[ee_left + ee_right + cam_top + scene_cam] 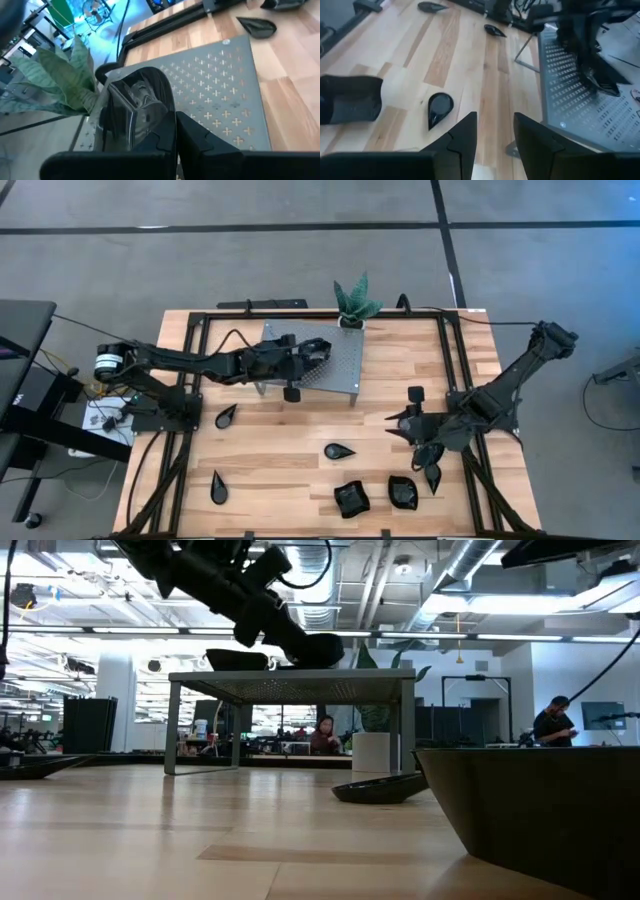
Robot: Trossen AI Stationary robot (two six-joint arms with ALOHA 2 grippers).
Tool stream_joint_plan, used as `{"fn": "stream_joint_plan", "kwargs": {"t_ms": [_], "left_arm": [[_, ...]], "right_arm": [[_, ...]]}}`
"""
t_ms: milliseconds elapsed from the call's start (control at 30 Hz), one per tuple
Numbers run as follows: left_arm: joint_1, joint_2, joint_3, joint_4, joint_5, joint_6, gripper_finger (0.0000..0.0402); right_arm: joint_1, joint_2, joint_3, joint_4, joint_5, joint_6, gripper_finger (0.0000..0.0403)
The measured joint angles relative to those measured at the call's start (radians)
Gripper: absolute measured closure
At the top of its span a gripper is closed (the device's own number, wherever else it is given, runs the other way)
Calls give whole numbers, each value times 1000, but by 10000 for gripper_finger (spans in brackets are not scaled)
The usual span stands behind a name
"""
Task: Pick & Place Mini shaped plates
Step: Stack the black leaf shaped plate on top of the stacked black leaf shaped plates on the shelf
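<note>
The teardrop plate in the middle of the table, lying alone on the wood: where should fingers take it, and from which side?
Probably from straight above. The teardrop plate lies flat, rim up, with bare wood all round. Take the thin raised rim at its rounded end: one finger inside the hollow, one outside. The right gripper, open, is nearest.

Plates [339, 451] before raised rack [340, 360]
</note>
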Motion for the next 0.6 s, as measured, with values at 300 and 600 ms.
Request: {"fn": "stream_joint_plan", "kwargs": {"t_ms": [300,600], "left_arm": [[1,4,0,6,-102,7,380],[-11,4,0,6,-113,6,325]], "right_arm": [[-14,-26,0,33,-3,22,280],[-16,-26,0,34,-4,22,280]]}}
